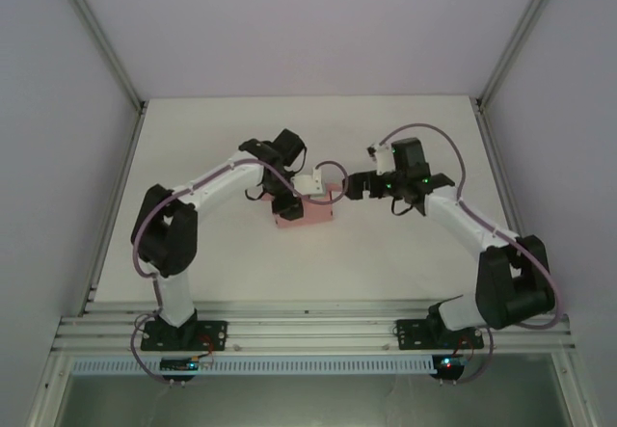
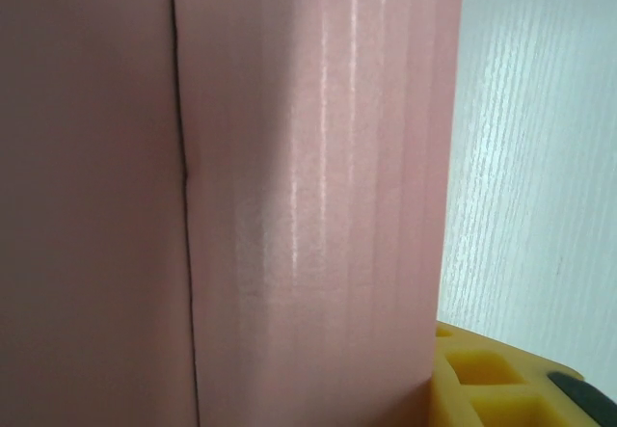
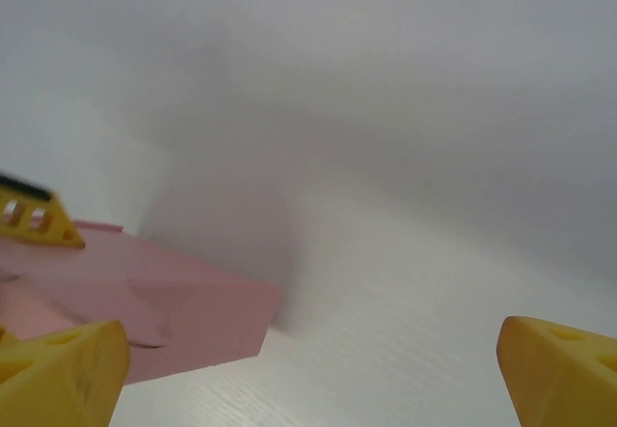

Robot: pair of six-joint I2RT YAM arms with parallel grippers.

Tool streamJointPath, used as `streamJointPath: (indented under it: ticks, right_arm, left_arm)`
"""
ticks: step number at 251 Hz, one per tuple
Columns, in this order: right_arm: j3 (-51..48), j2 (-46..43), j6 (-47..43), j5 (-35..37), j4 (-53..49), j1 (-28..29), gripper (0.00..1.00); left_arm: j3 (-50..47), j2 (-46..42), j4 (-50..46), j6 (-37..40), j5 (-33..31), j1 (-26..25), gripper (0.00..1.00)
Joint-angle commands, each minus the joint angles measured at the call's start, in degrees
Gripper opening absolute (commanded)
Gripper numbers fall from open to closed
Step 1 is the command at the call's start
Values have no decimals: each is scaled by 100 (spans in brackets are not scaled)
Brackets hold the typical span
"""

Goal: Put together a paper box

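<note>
Left wrist view: the salmon-pink thin-card paper box is smooth and faintly ribbed with one dark seam, and sits mid white table. My left gripper is on it, yellow finger beside its edge; whether it clamps I cannot tell. My right gripper, just right of the box, has its fingers wide apart.

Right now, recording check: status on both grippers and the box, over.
Left gripper against paper box, grip unclear. Right gripper open, empty, by the box's right end. Box resting on table. Nothing else seen in the way.
</note>
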Motion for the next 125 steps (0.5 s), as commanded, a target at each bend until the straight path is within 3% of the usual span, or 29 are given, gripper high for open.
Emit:
streamJointPath:
  ticks: [1,30,55,125]
  right_arm:
    - [-537,-341,-1285,589,867,188,99]
    - [-1195,-628,-1636,-679,1780,89,99]
    - [-1259,-671,-1918,-1222,1884,108,99]
    - [-676,-102,-1900,-1551,1530,167,83]
  left_arm:
    - [276,75,-360,180,242,-20,35]
    - [289,145,-363,208,246,-19,36]
    - [279,171,-364,233,269,-31,36]
    - [339,400,-406,201,89,-41,41]
